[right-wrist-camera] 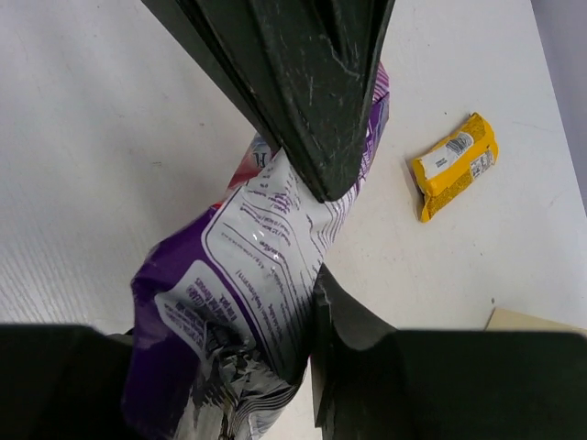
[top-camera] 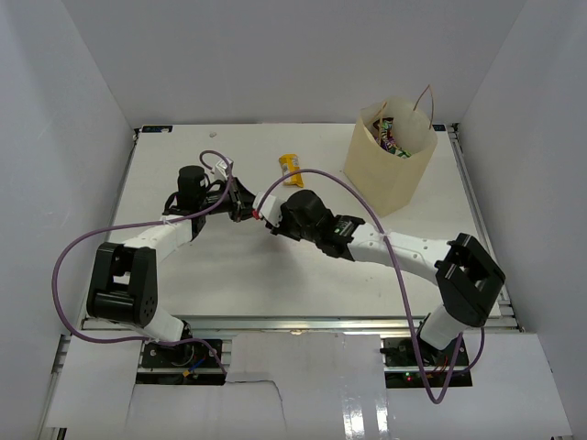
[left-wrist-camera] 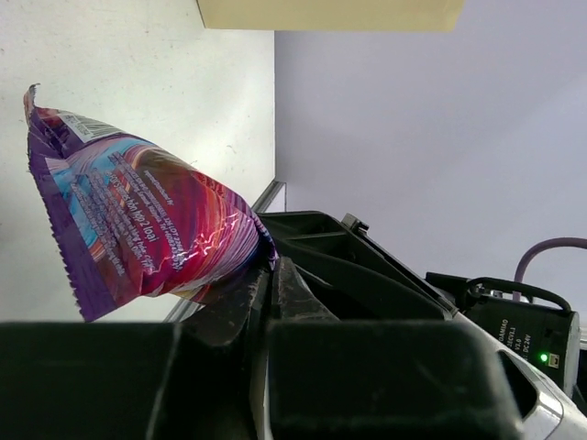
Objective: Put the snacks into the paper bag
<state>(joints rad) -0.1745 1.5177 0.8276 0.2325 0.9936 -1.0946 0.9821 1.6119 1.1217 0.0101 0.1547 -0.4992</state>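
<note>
A purple candy pack point(left-wrist-camera: 138, 220) hangs above the table between my two grippers at the table's middle point(top-camera: 254, 214). My left gripper point(left-wrist-camera: 266, 275) is shut on one end of it. In the right wrist view the pack point(right-wrist-camera: 248, 275) fills the gap of my right gripper point(right-wrist-camera: 229, 367), whose jaws press on its crumpled lower part. The left gripper's fingers point(right-wrist-camera: 312, 110) pinch it from the side. A small yellow-orange bar point(top-camera: 290, 166) lies on the table behind them point(right-wrist-camera: 454, 165). The tan paper bag point(top-camera: 390, 174) stands upright at the back right with several packets point(top-camera: 393, 136) inside.
White walls enclose the white table point(top-camera: 229, 266) on three sides. Purple cables loop over both arms. The bag's lower edge shows at the top of the left wrist view point(left-wrist-camera: 330, 14).
</note>
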